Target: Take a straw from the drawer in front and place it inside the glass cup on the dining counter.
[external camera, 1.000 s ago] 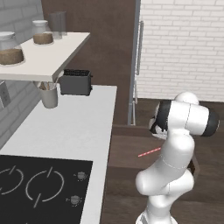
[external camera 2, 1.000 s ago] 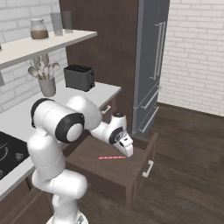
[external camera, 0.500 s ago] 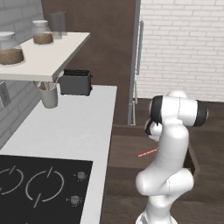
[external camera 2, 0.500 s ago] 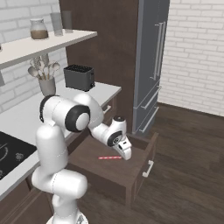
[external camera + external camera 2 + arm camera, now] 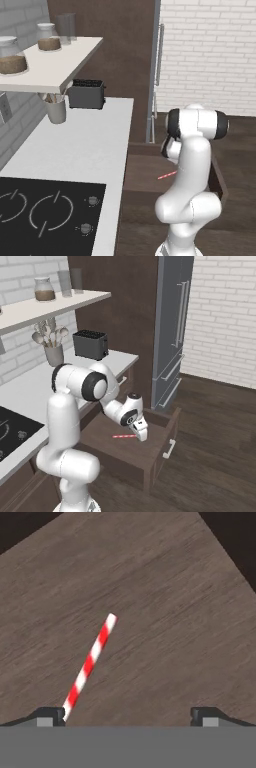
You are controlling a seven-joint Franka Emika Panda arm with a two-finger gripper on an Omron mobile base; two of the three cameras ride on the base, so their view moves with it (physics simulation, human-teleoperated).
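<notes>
One straw (image 5: 90,664), red and white striped, lies flat on the wooden floor of the pulled-out drawer (image 5: 165,438). Just above the straw hangs the gripper (image 5: 142,436), its two fingers (image 5: 50,716) wide apart and holding nothing. One fingertip sits right by the straw's near end.

Glossy white rounded arm (image 5: 75,406) segments, dark joint bands, small dark claw (image 5: 141,435) tips.

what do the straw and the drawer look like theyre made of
Straw: red and white spiral stripes with a dull, unglossy surface, so probably paper, though plastic can't be ruled out. Drawer: dark brown wood, judging by the fine grain lines across its matte floor.
</notes>
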